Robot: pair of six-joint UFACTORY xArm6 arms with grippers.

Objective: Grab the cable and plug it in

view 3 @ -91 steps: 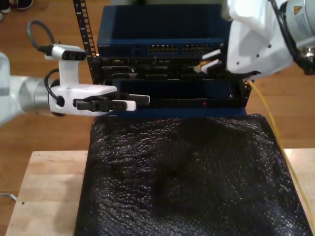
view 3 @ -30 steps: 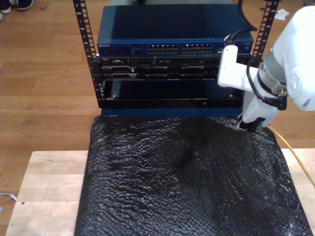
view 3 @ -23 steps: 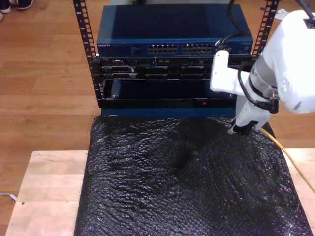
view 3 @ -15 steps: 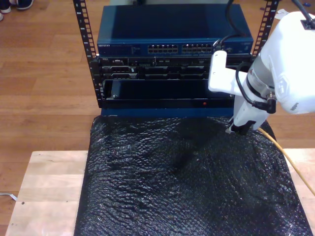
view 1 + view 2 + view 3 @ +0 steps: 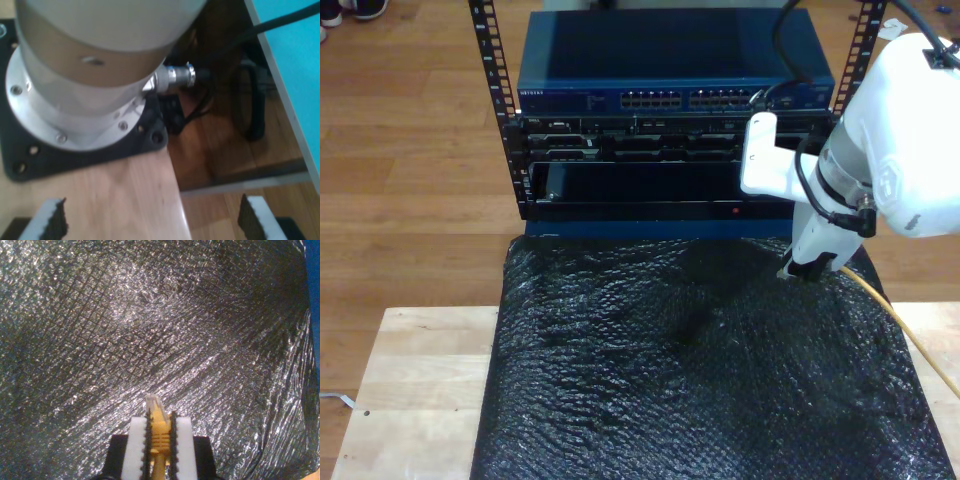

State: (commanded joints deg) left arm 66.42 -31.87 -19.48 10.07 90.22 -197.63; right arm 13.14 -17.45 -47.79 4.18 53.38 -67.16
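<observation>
The yellow cable (image 5: 159,432) is pinched between the white pads (image 5: 135,445) of my second gripper (image 5: 160,426), which is shut on it. Its clear plug (image 5: 153,404) sticks out past the fingertips, well above the black mat (image 5: 125,325). In the exterior view my second gripper (image 5: 807,268) points down at the mat's far edge on that view's right, and the cable (image 5: 907,334) trails off toward that view's lower right. My first gripper (image 5: 152,221) is open with nothing between its serrated fingertips (image 5: 253,217). It looks at an arm's round base (image 5: 80,105).
A blue network switch (image 5: 670,98) with rows of ports sits in a black rack (image 5: 498,110) behind the mat, with darker units (image 5: 640,145) below it. The wooden table (image 5: 410,390) shows beside the mat (image 5: 680,380). Black arm cables (image 5: 250,95) hang over the floor.
My second gripper came down from the rack front to the mat's far edge with the cable and drifted toward the exterior view's left. The other arm left the exterior view.
</observation>
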